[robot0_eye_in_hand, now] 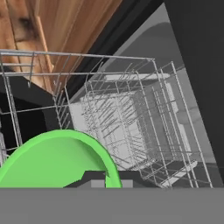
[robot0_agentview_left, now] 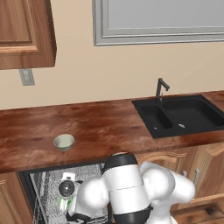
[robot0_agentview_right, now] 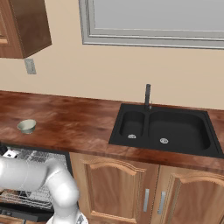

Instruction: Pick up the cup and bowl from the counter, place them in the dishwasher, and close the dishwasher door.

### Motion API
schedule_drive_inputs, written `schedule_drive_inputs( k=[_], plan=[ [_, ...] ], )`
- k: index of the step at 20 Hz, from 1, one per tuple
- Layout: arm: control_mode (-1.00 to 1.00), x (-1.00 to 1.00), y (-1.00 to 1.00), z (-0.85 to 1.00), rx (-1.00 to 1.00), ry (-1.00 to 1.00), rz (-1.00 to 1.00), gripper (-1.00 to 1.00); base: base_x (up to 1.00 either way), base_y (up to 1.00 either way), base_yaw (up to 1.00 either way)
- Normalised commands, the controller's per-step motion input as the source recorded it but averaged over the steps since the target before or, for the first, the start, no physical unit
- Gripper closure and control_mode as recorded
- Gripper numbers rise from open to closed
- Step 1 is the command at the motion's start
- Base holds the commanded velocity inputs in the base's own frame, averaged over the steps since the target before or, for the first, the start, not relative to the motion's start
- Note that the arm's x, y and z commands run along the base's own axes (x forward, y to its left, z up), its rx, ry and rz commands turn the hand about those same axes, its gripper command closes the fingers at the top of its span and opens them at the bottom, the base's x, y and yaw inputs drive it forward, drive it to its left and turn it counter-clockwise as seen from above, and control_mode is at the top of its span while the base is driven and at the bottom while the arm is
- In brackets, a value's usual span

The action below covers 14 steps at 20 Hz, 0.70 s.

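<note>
Jaws clamped on the cup (robot0_eye_in_hand: 57,159), arm folded low over the dishwasher (robot0_agentview_left: 43,188) rack (robot0_eye_in_hand: 131,122).

- Arm (robot0_agentview_left: 124,192) bent forward and down, forearm reaching left and low.
- Wrist turned downward at near left.
- Gripper (robot0_agentview_left: 65,204) held low, fingers (robot0_eye_in_hand: 94,177) pinched on the rim of the cup (robot0_eye_in_hand: 54,159).

Kitchen: counter (robot0_agentview_left: 100,127), sink (robot0_agentview_left: 181,116), dishwasher (robot0_eye_in_hand: 131,127).

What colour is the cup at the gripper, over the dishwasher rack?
Bright green; the cup shows best in the hand view, above the grey wire rack.
</note>
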Motion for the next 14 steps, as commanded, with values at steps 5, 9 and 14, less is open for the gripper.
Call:
schedule_drive_inputs(
  k=[5, 9, 14],
  plan=[
    [-1.00, 0.00, 0.02, -0.48, 0.05, -0.03, 0.07, 1.00, 0.00, 0.00, 0.00],
    [-1.00, 0.00, 0.01, -0.36, 0.11, -0.02, 0.05, 1.00, 0.00, 0.00, 0.00],
    [-1.00, 0.00, 0.00, -0.37, 0.14, -0.01, 0.05, 1.00, 0.00, 0.00, 0.00]
  ],
)
